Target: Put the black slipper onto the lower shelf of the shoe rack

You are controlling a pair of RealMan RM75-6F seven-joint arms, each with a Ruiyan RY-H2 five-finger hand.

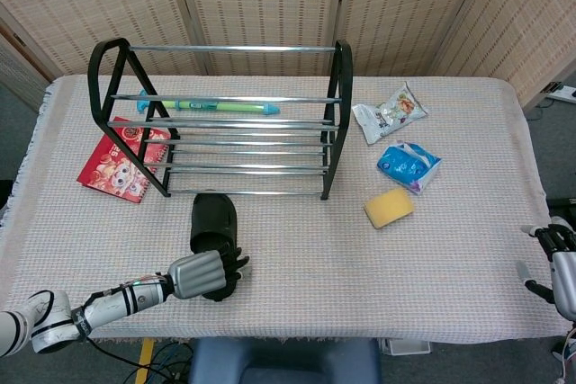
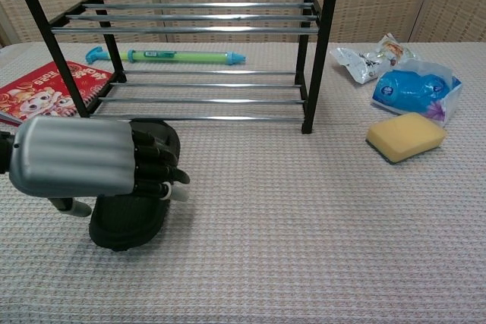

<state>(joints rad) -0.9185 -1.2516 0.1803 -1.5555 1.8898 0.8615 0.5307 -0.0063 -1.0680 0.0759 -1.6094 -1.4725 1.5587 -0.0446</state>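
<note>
The black slipper [image 1: 214,220] lies on the table, toe toward the front of the black shoe rack [image 1: 335,114], just outside its lower shelf bars [image 2: 205,100]. My left hand [image 1: 205,273] sits over the slipper's heel end [image 2: 121,227]. Its fingers [image 2: 152,163] are curled in above the sole, and the strap is free of them. I cannot tell whether the hand touches the slipper. My right hand [image 1: 561,263] hangs past the table's right edge with its fingers apart and nothing in it.
A red booklet [image 1: 121,164] lies at the rack's left foot. A green and blue tube [image 1: 211,106] lies behind the rack. To the right are a yellow sponge [image 1: 389,208], a blue packet [image 1: 408,165] and a snack bag [image 1: 390,111].
</note>
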